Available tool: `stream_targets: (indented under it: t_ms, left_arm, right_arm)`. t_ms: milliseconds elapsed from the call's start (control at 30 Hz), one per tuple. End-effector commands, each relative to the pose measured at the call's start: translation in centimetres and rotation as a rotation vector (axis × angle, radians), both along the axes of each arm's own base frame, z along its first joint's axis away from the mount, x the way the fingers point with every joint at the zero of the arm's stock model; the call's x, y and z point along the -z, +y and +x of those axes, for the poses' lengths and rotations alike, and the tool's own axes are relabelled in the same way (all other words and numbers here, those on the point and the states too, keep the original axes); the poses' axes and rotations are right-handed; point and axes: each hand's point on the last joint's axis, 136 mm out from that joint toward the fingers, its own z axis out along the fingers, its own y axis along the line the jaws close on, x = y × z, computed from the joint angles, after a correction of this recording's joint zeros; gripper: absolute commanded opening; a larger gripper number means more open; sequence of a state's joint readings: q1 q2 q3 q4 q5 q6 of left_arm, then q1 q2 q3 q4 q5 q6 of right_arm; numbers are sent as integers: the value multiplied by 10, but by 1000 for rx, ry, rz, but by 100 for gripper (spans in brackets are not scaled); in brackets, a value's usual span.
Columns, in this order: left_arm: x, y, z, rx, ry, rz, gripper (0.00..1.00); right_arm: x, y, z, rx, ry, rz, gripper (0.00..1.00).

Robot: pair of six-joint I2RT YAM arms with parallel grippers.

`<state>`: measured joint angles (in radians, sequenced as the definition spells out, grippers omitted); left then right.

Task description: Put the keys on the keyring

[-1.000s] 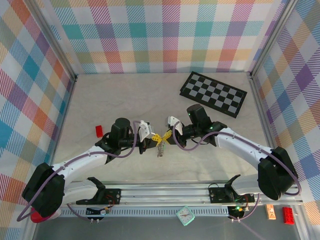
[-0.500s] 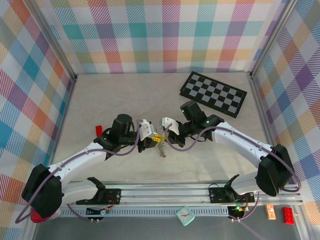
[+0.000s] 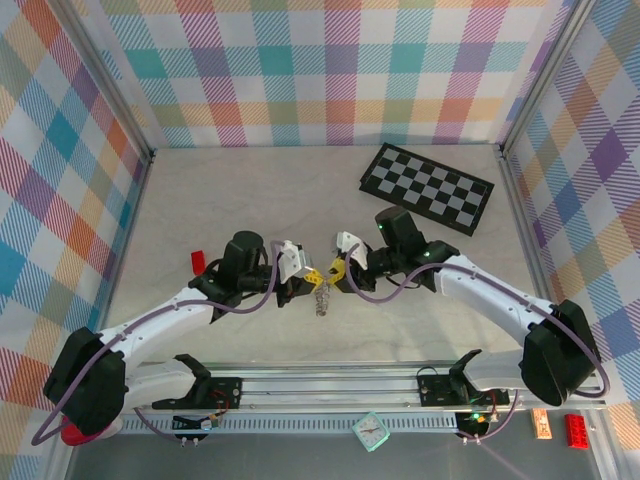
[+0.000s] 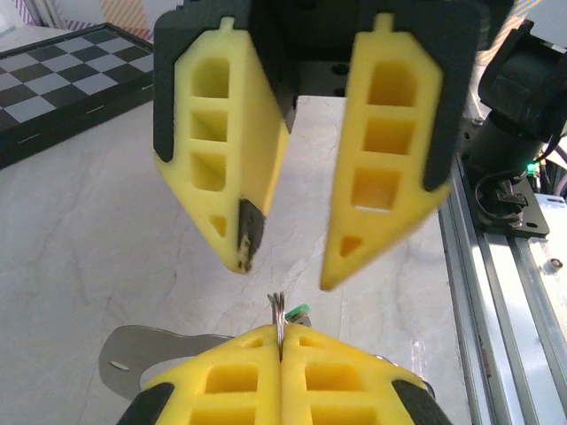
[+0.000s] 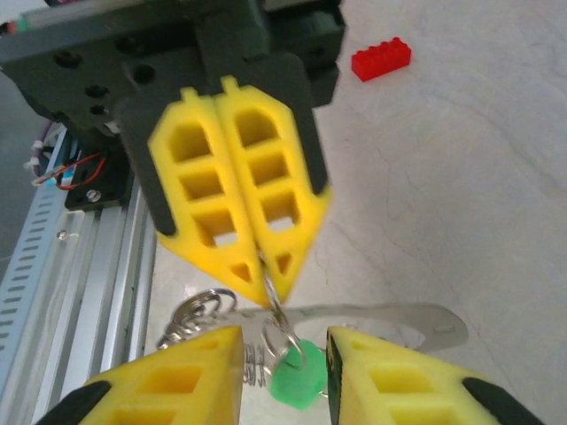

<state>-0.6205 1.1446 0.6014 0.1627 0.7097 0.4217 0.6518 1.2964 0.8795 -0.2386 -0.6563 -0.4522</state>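
Observation:
My left gripper (image 4: 282, 343) is shut on the keyring (image 4: 278, 308), a thin metal ring that sticks up edge-on between its yellow fingers. A green key (image 4: 299, 311) peeks out just behind it. In the right wrist view the left gripper (image 5: 268, 288) pinches the keyring (image 5: 285, 326) from above, and the green key (image 5: 297, 385) hangs on the ring. My right gripper (image 5: 283, 343) is open, its fingers standing either side of the green key without touching it. From above, the left gripper (image 3: 303, 281) and right gripper (image 3: 338, 274) face each other over the dangling keys (image 3: 320, 299).
A flat silvery metal tag (image 5: 390, 320) and a cluster of small rings (image 5: 197, 312) lie under the grippers. A red brick (image 3: 198, 262) sits left of the left arm. The chequered board (image 3: 427, 187) lies at the back right. The aluminium rail (image 3: 330, 382) runs along the near edge.
The right gripper has opened from shut, letting go at the green key, and has drawn slightly back to the right. The left gripper stays closed on the ring.

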Motion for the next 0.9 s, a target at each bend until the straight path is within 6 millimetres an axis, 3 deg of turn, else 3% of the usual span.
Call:
stream_targets:
  t_ms: [0,333,567,700,867]
  left_arm:
    - [-19,-5,-5,30,-38,-93,0]
    - [-21,-6,-7,37,-39,-119,0]
    - [-24,-5,-5,23,-40,-133,0]
    - [-21,-2,-1,-14,-44,-96,19]
    - [-14,2,3,-24,-37,-6,21]
  right_arm:
    - [-11,7,-1,-9,10,90,31]
    - [-2,11,2,-14,35,105,25]
    - [-4,13,-1,-38,44,117,0]
    - [-9,11,-2,-47,24,101,0]
    - [-9,7,-4,-72,-10,23,0]
